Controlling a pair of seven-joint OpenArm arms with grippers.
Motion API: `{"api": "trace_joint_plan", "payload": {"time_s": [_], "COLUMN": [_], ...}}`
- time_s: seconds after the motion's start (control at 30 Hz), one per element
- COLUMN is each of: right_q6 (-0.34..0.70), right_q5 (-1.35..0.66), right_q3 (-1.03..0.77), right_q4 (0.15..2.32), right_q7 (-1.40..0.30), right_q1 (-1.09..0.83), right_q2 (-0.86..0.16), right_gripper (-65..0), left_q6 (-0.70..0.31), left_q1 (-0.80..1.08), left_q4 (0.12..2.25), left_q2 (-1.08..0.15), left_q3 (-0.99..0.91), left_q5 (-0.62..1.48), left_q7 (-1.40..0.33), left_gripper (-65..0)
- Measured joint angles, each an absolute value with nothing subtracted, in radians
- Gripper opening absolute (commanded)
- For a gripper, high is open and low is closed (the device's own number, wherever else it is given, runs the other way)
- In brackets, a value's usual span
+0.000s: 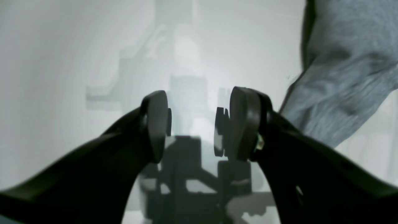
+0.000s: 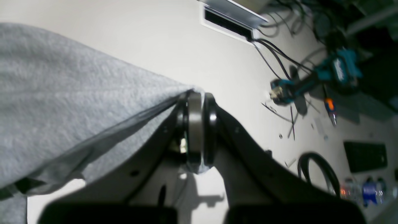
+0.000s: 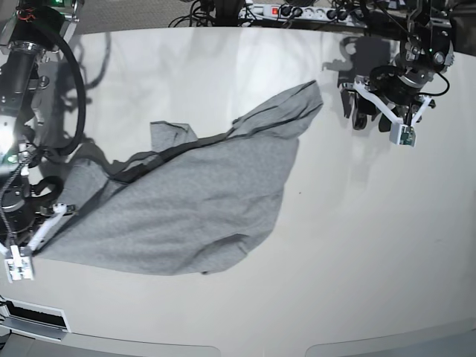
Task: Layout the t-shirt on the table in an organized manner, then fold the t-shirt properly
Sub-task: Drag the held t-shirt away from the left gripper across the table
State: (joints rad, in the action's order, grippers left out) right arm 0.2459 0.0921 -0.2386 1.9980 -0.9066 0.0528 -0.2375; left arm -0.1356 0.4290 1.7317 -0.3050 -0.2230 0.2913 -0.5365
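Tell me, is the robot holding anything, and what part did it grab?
Yes. The right gripper is shut on the t-shirt, pinching a bit of cloth at its edge. The left gripper is open and holds nothing.

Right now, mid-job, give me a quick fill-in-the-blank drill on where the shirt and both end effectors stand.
1. The right end effector is shut on the edge of the ____.
2. The left end effector is ____ and holds nothing.
3. The t-shirt lies crumpled on the ____.
4. The cloth of the t-shirt is ____ in colour.

Missing words: t-shirt; open; table; grey
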Motion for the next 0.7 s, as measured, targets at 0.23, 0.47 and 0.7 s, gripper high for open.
{"api": "trace_joint_plan", "payload": {"time_s": [0.23,0.47,0.7], "right_q6": [0.344,0.394,0.395], "right_q5": [-0.088,-0.151,-0.151], "right_q3": [-0.27,-0.27,-0.27], "right_q4": [1.998,1.998,1.998], "right_q7": [-0.91,-0.91,-0.918], "right_q1": [0.038,-0.005,-0.033], "right_q2": [-0.239,-0.235,-0.235], "right_gripper": [-65.0,-65.0,-65.0], "left_q6": [-0.188,-0.196,-0.196], "left_q1": [0.424,0.336,0.201], "left_q4": [1.731,1.675,1.42], "left_q2": [-0.286,-0.165,-0.163], "left_q3": [-0.223,-0.207,-0.188], "left_q5": [0.442,0.394,0.386], "left_q7": [-0.509,-0.487,-0.459], "left_gripper": [-31.8,-31.8,-31.8]}}
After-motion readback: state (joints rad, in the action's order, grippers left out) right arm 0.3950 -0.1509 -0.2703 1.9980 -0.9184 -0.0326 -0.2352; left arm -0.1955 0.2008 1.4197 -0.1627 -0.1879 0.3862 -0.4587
